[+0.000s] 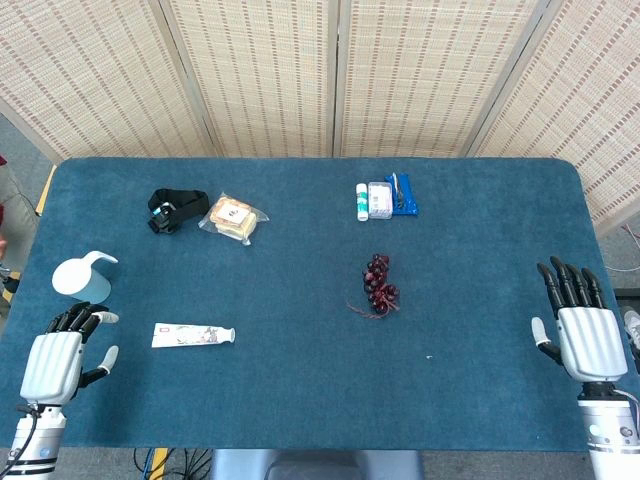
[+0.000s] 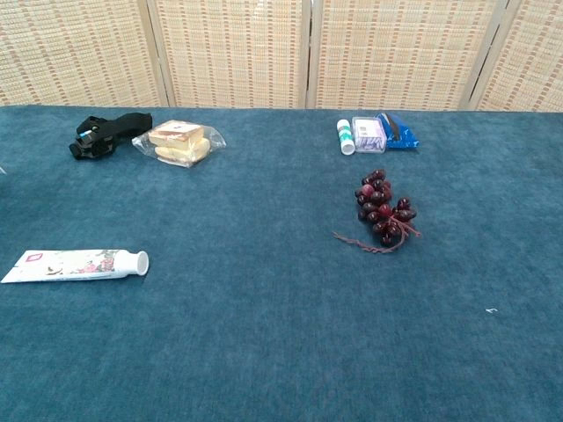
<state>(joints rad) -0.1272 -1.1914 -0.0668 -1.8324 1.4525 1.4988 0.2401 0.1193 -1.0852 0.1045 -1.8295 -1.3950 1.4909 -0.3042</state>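
Observation:
My left hand hovers over the table's near left corner, fingers apart and holding nothing. It shows just below a pale blue cup and left of a white tube. At the near right edge my right hand is flat with fingers spread, also holding nothing. A bunch of dark red grapes lies in the middle right of the blue table. Neither hand shows in the chest view.
At the back left lie a black strap device and a bagged pastry. Further right at the back are a small white bottle, a clear box and a blue packet. Woven screens stand behind.

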